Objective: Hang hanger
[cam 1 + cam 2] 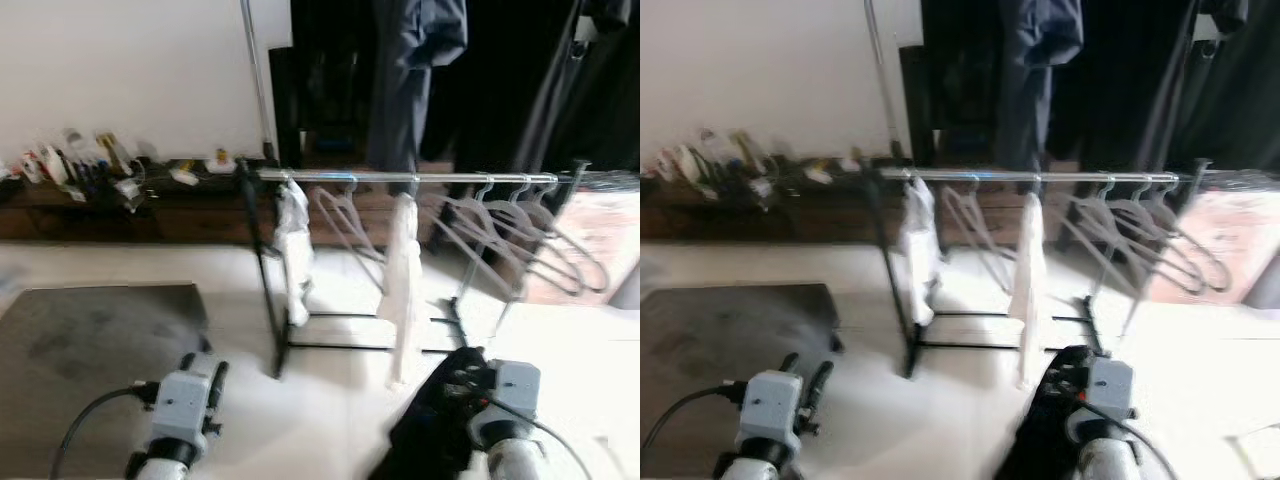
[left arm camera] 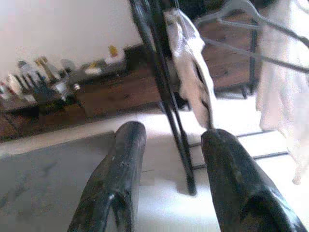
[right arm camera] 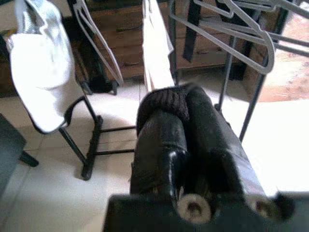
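A low clothes rack with a silver rail (image 1: 420, 178) stands ahead of me on the white floor. On it hang two white garments (image 1: 403, 280), one bare grey hanger (image 1: 350, 225) and several more grey hangers (image 1: 520, 235) at the right end. My right gripper (image 3: 178, 104) is held low in front of the rack, shut on a black knitted cloth (image 1: 435, 425) that drapes over its fingers and hangs below. Any hanger inside the cloth is hidden. My left gripper (image 2: 171, 137) is open and holds nothing, low at the left near the rack's black leg (image 2: 169, 96).
A dark grey low table stands on the floor at the left. Behind it, a low wooden shelf (image 1: 90, 205) carries bottles. Dark clothes (image 1: 410, 70) hang behind the rack. A brownish box (image 1: 600, 235) sits at the right.
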### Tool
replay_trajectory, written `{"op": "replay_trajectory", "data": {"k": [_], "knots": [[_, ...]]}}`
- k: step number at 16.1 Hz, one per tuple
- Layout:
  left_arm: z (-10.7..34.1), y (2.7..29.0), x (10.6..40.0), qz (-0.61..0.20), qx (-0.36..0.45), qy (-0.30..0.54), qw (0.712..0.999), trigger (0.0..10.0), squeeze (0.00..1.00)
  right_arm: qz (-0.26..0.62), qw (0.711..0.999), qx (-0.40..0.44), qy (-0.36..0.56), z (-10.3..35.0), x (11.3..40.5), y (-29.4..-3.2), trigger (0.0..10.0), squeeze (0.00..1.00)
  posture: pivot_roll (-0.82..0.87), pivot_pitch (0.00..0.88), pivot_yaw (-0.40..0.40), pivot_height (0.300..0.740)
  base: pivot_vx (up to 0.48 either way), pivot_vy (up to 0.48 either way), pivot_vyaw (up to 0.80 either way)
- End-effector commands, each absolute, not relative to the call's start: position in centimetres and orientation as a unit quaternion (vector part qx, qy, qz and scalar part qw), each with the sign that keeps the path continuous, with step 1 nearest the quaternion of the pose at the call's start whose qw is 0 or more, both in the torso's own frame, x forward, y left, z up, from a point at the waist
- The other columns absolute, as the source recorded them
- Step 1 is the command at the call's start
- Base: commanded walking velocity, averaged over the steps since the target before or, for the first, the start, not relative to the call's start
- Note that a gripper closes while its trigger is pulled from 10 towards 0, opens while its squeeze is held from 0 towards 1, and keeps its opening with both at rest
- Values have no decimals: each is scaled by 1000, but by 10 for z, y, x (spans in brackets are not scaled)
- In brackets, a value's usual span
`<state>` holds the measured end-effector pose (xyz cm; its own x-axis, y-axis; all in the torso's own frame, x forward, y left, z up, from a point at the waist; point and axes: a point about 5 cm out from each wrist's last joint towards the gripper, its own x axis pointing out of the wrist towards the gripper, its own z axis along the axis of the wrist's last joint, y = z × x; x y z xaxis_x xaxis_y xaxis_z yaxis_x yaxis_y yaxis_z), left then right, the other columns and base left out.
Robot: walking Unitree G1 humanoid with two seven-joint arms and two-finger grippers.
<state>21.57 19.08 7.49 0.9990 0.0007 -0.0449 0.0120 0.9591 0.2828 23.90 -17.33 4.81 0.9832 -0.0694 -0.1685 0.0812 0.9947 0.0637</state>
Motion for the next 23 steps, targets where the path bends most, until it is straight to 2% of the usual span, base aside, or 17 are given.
{"op": "replay_trajectory", "data": {"k": [1, 3, 23], "knots": [[80, 188, 218, -7, 139, 12, 990, 10000, 0, -38, 997, 31, 64, 57, 244, -176, 10000, 0, -25, 9, -6, 740, 0, -480, 0], [80, 188, 219, -3, 139, 14, 990, 10000, 0, -35, 997, 31, 66, 56, 245, -175, 10000, 0, -23, 27, -9, 740, 0, -407, 0], [89, 194, 224, 23, 124, 6, 992, 10000, 0, 56, 995, 21, 80, 55, 251, -160, 10000, 0, -30, 82, -14, 740, 13, 0, 0]]}}
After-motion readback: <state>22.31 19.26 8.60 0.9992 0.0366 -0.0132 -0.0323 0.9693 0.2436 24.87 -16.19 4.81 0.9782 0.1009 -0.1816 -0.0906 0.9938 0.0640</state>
